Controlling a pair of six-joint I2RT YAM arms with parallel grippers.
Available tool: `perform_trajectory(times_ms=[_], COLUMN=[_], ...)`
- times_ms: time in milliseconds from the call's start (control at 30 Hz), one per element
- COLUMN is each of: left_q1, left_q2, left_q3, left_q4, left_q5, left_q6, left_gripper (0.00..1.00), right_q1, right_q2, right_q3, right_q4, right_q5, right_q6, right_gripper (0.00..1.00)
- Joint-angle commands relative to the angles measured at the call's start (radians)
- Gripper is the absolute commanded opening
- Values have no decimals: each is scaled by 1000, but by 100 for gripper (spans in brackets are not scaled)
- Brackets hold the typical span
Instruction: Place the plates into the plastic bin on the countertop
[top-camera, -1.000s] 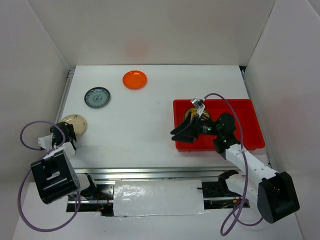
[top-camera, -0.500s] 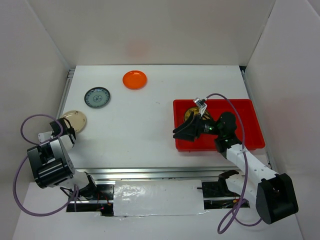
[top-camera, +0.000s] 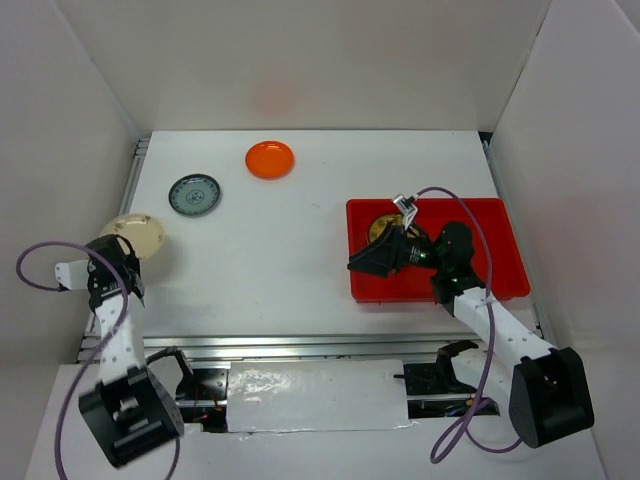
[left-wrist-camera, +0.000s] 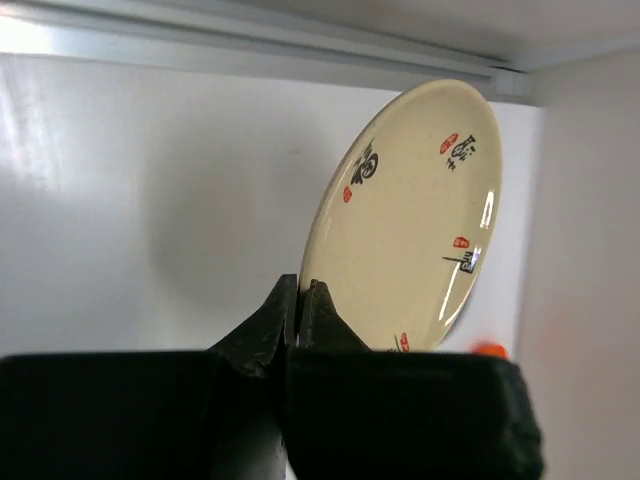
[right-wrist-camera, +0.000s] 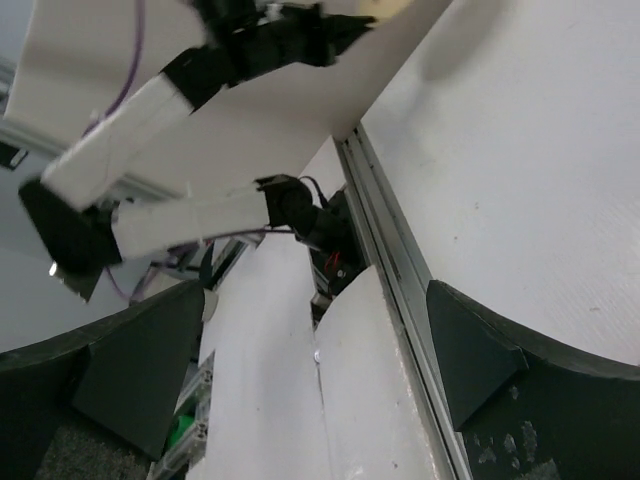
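Since the left claw (left-wrist-camera: 300, 290) is clenched tight on the rim of the cream plate (left-wrist-camera: 410, 215), I'd call this the pick-up step for that plate: grip made, carry just begun. In the wrist view the plate stands tilted up on edge, pinched at its lower rim. From above it's at the left edge of the white surface (top-camera: 280, 250), close by the side rail and well apart from the red plastic bin (top-camera: 500, 240) over on the right.

Right claw (top-camera: 358, 266) is spread wide with nothing in it, hovering at the near-left corner of the bin. One brown-gold patterned plate (top-camera: 384, 228) lies inside the bin, partly hidden behind that arm. An orange plate (top-camera: 270, 159) and a grey-blue patterned plate (top-camera: 194, 194) sit out on the surface toward the far left, so I'd guess the job is nowhere near done.

Next move, my guess: swing the cream plate across to the bin, or pass it to the right arm, since the bin looks like a long reach for the left one. A thin rim pinch on a tilted dish could slip, so go slow.

Writing-wise: the cream plate carries small red seal-like stamps and black brush marks that look like characters, but I can't read them. No brand or label that I can make out.
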Motion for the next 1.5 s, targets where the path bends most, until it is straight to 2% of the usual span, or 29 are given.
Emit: perform_trajectory(times_ms=[0,67,100,133,167,200,233,267,300,367,433,567,800,900,933,1100,1167,1200,1233,1267,1300,1400,1467], left_q1=[-56,-141,-177,-214,-319,-385,-453,-604,-675,-827,-933,-1036,-1173,-1173,-1215,-1231,-1236,-1243,-1248,-1259,-1263,-1294,-1314], left_q2=[-159,-107,-63,53,119,264,331,403,527,630,739,920,1114,1210,1253,1341,1343,1330,1318,1306,1265,1142,1050], left_q3=[72,135,199,242,338,398,470,621,697,889,998,1137,1250,1322,1359,1463,1463,1457,1454,1431,1411,1312,1261], left_q4=[-32,-52,-45,-34,-16,-22,-35,-55,-78,-133,-121,-105,-68,-77,-80,-98,-97,-104,-112,-114,-115,-83,-81], left_q5=[5,86,137,242,292,323,356,357,345,314,315,341,387,384,403,420,421,403,391,378,346,317,243], left_q6=[141,211,236,279,305,326,369,392,408,446,461,480,506,511,508,495,491,491,492,492,495,501,504], left_gripper=[0,0,0,0,0,0,0,0,0,0,0,0,0,0,0,0,8,25,39,60,99,99,99], right_q1=[-20,-47,-63,-80,-125,-152,-175,-201,-245,-294,-368,-501,-534,-551,-554,-555,-554,-554,-554,-554,-552,-554,-554], right_q2=[-29,-51,-75,-88,-104,-114,-127,-150,-163,-198,-242,-290,-318,-318,-316,-319,-316,-316,-315,-310,-309,-312,-310], right_q3=[47,63,81,95,128,144,167,213,237,305,360,425,379,370,371,363,362,356,354,354,351,347,340], right_q4=[-124,-230,-332,-389,-438,-525,-570,-613,-702,-814,-879,-995,-934,-916,-914,-911,-904,-891,-890,-887,-876,-862,-853], right_q5=[94,195,304,349,392,457,484,508,551,600,665,656,593,567,558,545,536,532,521,515,507,493,490], right_q6=[-30,-39,-39,-42,-46,-52,-74,-85,-105,-157,-199,-243,-182,-178,-177,-187,-188,-184,-182,-182,-181,-171,-170], right_gripper=[100,100,100,100,100,100,100,100,100,100,100,100,100,100,100,100,100,100,100,100,100,100,100])
